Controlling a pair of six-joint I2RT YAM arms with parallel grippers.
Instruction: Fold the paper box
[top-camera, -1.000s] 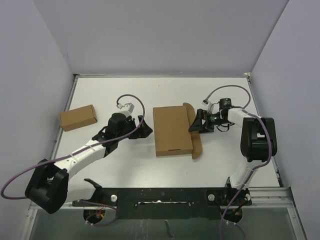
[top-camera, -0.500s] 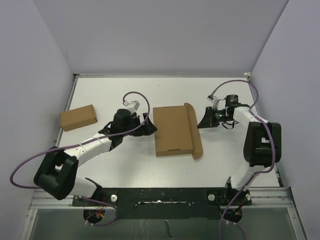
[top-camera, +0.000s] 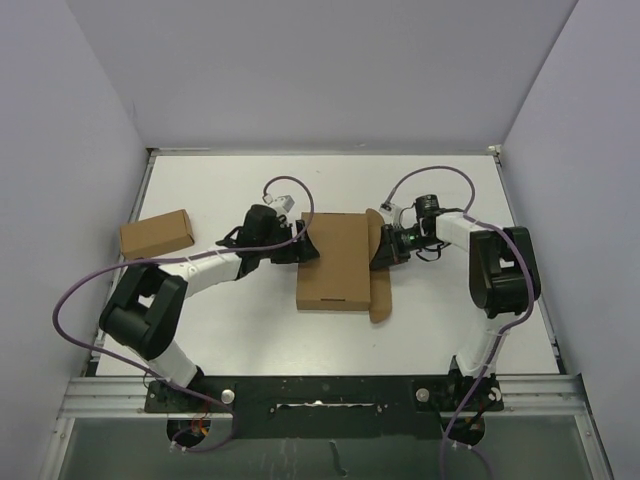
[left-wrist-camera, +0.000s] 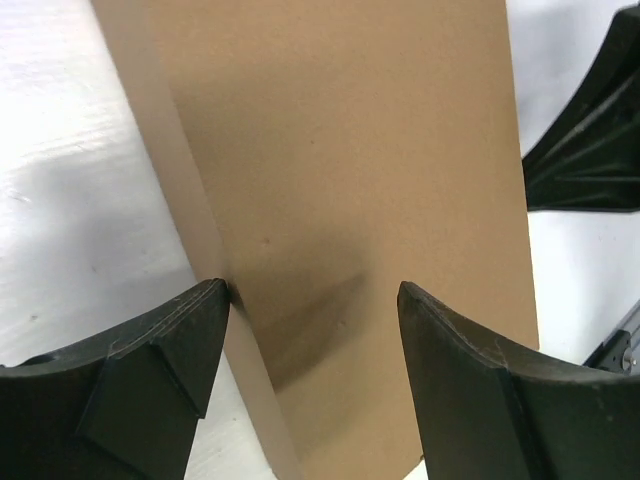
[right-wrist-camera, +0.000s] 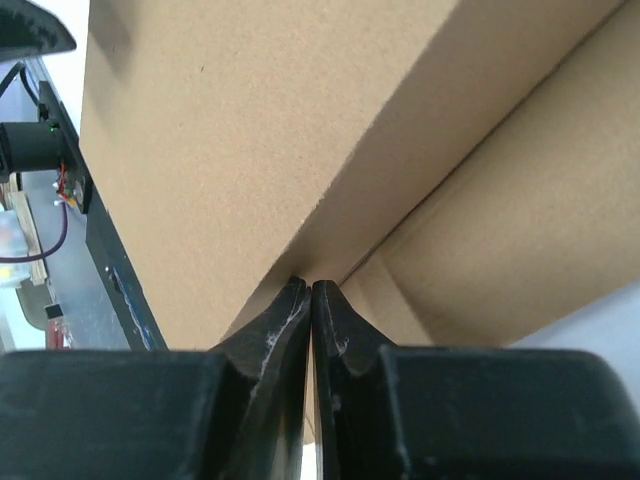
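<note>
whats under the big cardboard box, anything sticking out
The paper box lies flat on the white table; only its own side flap pokes out along its right edge. Anything beneath or inside it is covered by the closed top panel.

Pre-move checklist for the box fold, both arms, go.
1. Left gripper open with the paper box edge between its jaws: ok.
2. Right gripper shut, tips at the crease where panel meets flap: ok.
3. Cardboard pinched in the right gripper: cannot tell, no card shows between the fingers.
4. Right-side flap folded in: not ok, it sticks out along the box's right edge.
5. Small cardboard box out of both arms' way, near the table's left edge: ok.
</note>
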